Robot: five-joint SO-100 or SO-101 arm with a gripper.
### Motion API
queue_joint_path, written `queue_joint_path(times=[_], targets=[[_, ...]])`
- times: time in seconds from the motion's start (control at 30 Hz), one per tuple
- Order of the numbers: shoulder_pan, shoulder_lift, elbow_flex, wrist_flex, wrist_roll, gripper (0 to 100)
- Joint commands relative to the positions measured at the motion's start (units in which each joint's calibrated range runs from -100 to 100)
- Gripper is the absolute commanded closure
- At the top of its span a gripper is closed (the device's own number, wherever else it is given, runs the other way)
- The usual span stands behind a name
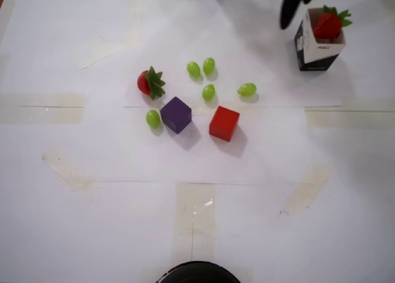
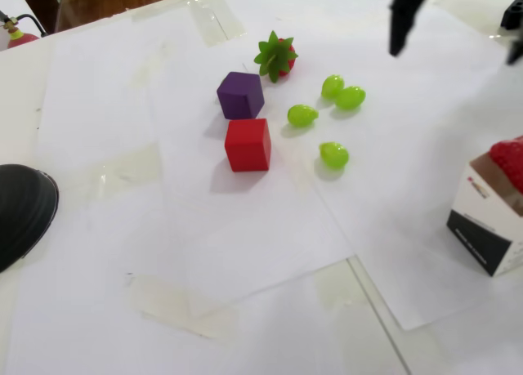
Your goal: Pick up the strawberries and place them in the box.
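One strawberry (image 1: 150, 82) with a green leafy top lies on the white paper left of centre in the overhead view; the fixed view shows it (image 2: 276, 56) behind the purple cube. The second strawberry (image 1: 328, 25) sits inside the box (image 1: 315, 56), an upright black-sided carton at the far right; the fixed view shows both at its right edge, the strawberry (image 2: 511, 158) and the box (image 2: 482, 220). My gripper (image 1: 295, 8) hangs blurred and dark just left of the box, above the table. In the fixed view its fingers (image 2: 402, 20) stand apart and hold nothing.
Several green grapes (image 1: 208, 92) lie scattered around a purple cube (image 1: 176, 114) and a red cube (image 1: 223, 123) mid-table. A black round object (image 1: 197, 274) sits at the near edge. Taped white paper covers the table.
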Motion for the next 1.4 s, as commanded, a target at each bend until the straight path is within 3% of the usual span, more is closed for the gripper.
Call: queue_joint_path(times=[0.0, 0.2, 0.43, 1.37], targets=[[14.85, -3.79, -4.81, 3.28, 5.52, 74], [27.28, 0.51, -4.81, -0.15, 9.77, 73], [33.16, 6.53, -4.81, -7.59, 10.79, 70], [32.5, 24.24, -3.54, -19.6, 10.45, 72]])
